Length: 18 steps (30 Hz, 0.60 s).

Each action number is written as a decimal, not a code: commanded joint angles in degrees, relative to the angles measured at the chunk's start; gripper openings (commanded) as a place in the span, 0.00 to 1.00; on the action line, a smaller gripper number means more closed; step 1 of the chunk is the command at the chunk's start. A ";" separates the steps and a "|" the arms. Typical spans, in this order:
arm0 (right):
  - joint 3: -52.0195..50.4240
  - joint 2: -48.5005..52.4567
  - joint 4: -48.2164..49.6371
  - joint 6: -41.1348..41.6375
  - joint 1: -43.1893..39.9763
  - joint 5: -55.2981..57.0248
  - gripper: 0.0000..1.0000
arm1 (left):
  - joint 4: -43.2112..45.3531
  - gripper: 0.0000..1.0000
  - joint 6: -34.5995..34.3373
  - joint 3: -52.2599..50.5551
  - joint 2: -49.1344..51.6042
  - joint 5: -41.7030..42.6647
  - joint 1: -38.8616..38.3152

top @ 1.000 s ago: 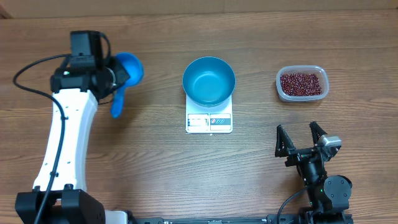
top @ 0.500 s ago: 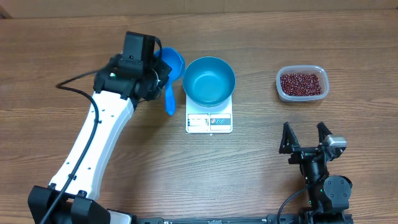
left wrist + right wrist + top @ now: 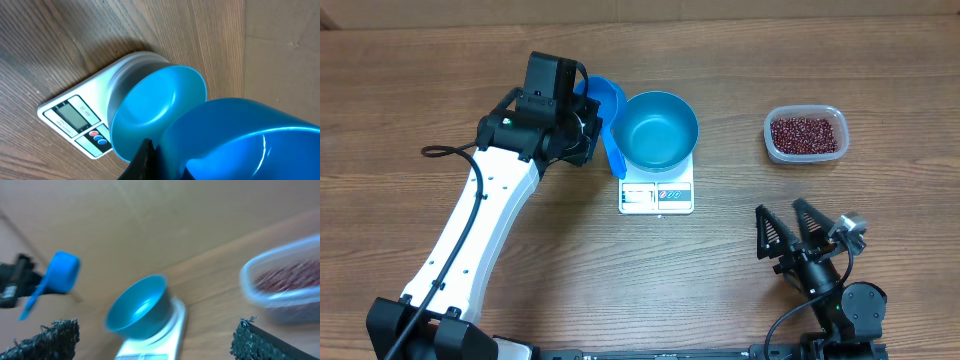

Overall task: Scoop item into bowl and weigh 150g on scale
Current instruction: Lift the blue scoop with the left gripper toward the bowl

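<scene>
Jaws: left gripper (image 3: 588,128) clamps the blue scoop (image 3: 608,100), right gripper (image 3: 788,228) gapes empty. Brown wood-grain table (image 3: 520,40) — plain tan backdrop (image 3: 280,30) at its far edge.

The scale (image 3: 656,197) is mostly covered by the bowl (image 3: 656,130); its display cannot be read (too small). The right wrist view is blurred, the tub (image 3: 272,305) cut off at the right edge. The scoop (image 3: 240,145) is cropped in the left wrist view.
</scene>
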 commanded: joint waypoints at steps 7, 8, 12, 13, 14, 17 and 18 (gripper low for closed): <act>0.61 -0.24 5.09 11.08 0.42 -12.90 1.00 | 0.24 0.04 -3.13 0.70 -1.25 1.01 -0.31; 1.22 0.17 5.01 11.82 0.42 -13.05 1.00 | 0.24 0.04 -3.61 0.70 -1.25 0.98 -0.44; 8.04 8.46 4.96 13.57 0.42 -15.21 1.00 | 0.15 0.04 -10.69 0.70 -0.92 0.98 -1.27; 10.03 11.21 4.94 13.53 0.42 -15.67 1.00 | 0.02 0.04 -11.72 0.70 -0.90 1.01 -1.51; 11.93 13.92 4.96 13.51 0.42 -16.26 1.00 | -0.02 0.05 -13.11 0.70 -0.81 1.01 -1.95; 19.67 25.59 4.50 12.92 0.42 -20.55 1.00 | 0.00 0.04 -17.31 0.70 -0.59 0.98 -3.56; 21.79 28.96 4.50 12.90 0.42 -22.29 1.00 | 0.00 0.04 -18.51 0.70 -0.59 0.98 -3.98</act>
